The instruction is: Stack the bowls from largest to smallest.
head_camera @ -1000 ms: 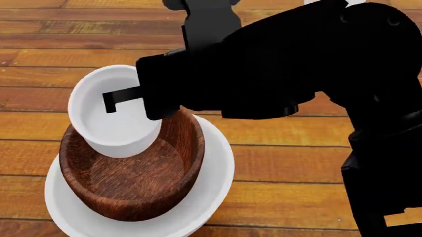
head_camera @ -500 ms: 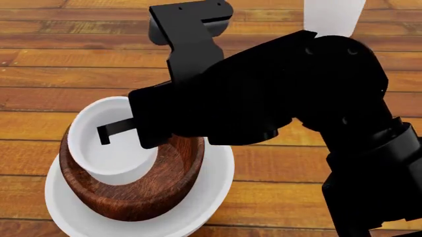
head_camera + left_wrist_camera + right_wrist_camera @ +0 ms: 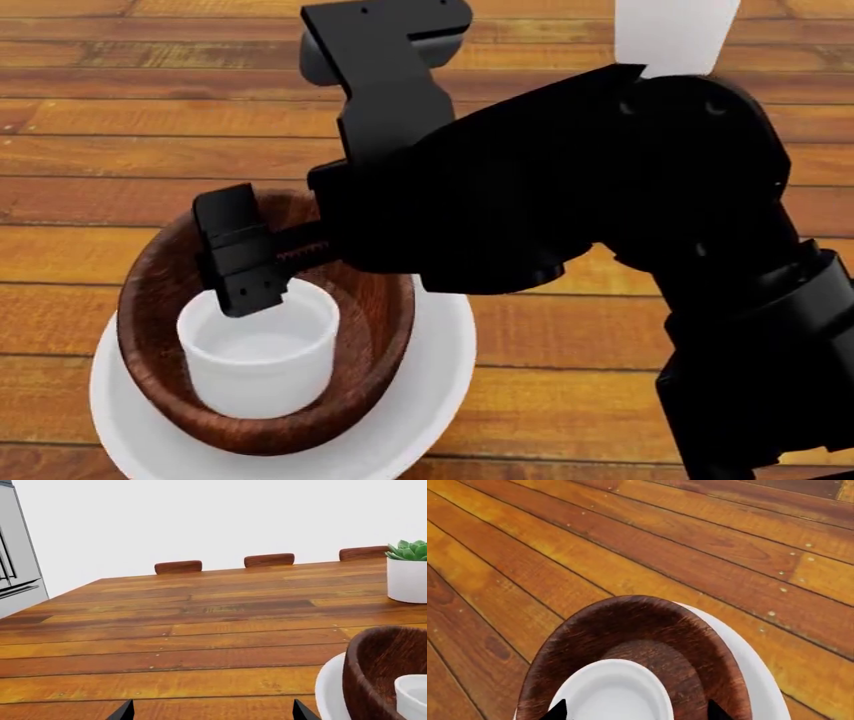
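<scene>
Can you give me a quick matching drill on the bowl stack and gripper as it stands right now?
Things:
1. small white bowl
2. wood-grain bowl
3. wide white bowl
4. right gripper

States:
A. at the bottom, resting on the table
B. open, above the stack
C. innermost, sitting in the brown one
D. middle layer, nested in the shallow white one

Pairs: 1-C, 2-D, 3-A, 4-B

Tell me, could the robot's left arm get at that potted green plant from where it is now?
Probably yes. In the left wrist view the potted succulent stands beyond the stacked bowls, with open wooden table leading toward it. Whether the arm stretches that far cannot be judged.
</scene>
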